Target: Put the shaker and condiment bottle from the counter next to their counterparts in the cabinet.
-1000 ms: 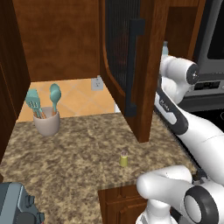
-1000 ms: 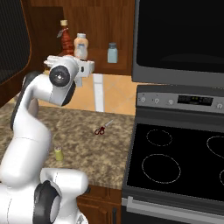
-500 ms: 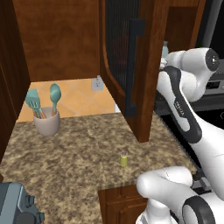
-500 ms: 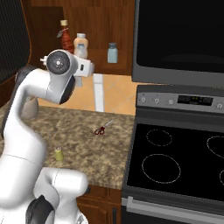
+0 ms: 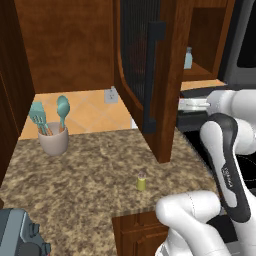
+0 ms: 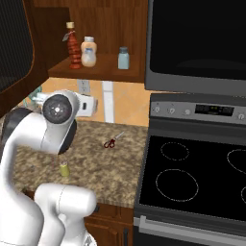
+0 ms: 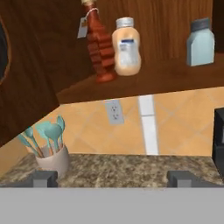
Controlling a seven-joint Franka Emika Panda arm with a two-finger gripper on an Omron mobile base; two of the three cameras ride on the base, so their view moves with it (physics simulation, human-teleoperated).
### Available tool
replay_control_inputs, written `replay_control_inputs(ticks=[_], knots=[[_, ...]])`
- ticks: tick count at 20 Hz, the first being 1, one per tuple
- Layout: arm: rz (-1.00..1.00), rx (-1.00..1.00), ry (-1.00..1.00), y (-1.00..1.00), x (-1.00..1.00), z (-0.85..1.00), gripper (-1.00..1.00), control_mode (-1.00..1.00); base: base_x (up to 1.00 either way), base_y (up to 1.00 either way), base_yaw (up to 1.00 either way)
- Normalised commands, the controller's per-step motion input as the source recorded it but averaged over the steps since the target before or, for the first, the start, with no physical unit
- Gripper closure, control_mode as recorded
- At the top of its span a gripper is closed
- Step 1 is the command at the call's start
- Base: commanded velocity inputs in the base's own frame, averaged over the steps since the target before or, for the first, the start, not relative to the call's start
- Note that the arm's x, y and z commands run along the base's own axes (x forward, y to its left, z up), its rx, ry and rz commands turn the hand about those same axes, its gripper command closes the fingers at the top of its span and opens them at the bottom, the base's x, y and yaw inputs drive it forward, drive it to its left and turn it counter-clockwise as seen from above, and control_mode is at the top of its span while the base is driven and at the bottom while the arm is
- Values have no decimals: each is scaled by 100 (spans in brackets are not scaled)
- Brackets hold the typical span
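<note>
The tiny yellow-green shaker (image 5: 141, 181) (image 6: 64, 168) stands upright near the front edge of the granite counter (image 5: 85, 165), below my arm. The red condiment bottle (image 6: 73, 45) (image 7: 98, 48) stands on the cabinet shelf (image 7: 157, 78), touching or nearly touching a peach bottle (image 7: 127, 46). Further right on that shelf stands the pale blue counterpart bottle (image 7: 200, 43) (image 6: 123, 58). My gripper (image 7: 112, 178) is open and empty. It hangs level over the counter, below and in front of the shelf, facing the tiled wall. The cabinet door (image 5: 150, 75) stands wide open.
A pale cup of teal utensils (image 5: 52, 135) (image 7: 50, 151) stands at the counter's back left. Red-handled scissors (image 6: 113, 141) lie near the stove (image 6: 192, 178). A wall outlet (image 7: 114, 111) sits under the shelf. A grey appliance (image 5: 20, 237) is at the front left corner.
My hand has dropped from shelf height to below the shelf and drawn back from the cabinet. The bottles and the shaker have not moved.
</note>
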Motion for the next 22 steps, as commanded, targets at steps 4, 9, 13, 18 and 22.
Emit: replay_control_inputs(ticks=[4,9,13,18,22], knots=[[13,0,2,0,-54,-57,-100,-100,0,0,0],[38,0,18,0,4,-25,-100,-100,0,0,0],[36,-9,5,21,0,-50,-100,-100,0,0,0],[32,-22,-21,51,-6,-91,-100,-100,0,0,0],[29,-14,-29,38,-6,-92,-100,-100,0,0,0]])
